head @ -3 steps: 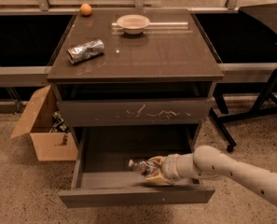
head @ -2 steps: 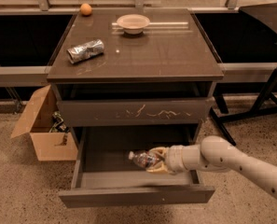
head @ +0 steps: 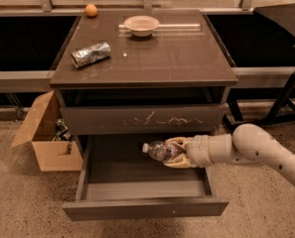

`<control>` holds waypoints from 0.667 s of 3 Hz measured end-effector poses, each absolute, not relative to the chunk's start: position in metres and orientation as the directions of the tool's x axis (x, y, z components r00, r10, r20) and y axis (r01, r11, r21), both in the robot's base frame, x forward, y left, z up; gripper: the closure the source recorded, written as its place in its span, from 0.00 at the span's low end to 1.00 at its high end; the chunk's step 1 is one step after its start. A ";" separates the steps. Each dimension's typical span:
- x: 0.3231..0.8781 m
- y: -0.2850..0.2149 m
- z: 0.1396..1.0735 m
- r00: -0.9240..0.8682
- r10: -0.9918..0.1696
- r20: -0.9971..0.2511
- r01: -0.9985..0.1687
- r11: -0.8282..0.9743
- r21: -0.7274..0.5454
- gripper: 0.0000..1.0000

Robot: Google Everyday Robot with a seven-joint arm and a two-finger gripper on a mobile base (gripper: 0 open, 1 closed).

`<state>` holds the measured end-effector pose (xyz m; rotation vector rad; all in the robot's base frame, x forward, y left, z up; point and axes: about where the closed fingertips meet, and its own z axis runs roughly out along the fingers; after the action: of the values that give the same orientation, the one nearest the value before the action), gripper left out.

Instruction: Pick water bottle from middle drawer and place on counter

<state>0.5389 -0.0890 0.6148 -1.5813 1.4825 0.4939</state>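
My gripper [head: 173,152] is clamped on the water bottle [head: 157,149], held inside the open middle drawer [head: 142,208]. The grasp looks done; lifting and placing remain. I must pull out from under the scratched drawer front [head: 137,119]; the counter [head: 157,63] has bare room at centre.

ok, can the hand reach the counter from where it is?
Probably yes: hand, shut on water bottle, hangs over the open middle drawer; it must clear the counter edge, whose front is bare.
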 end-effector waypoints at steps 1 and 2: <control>0.540 -0.093 0.665 0.279 -0.604 -0.747 -0.913 0.075 -0.401 1.00; 0.540 -0.092 0.667 0.282 -0.602 -0.747 -0.911 0.074 -0.405 1.00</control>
<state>0.5401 -0.0923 0.6669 -1.6254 1.4171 0.4188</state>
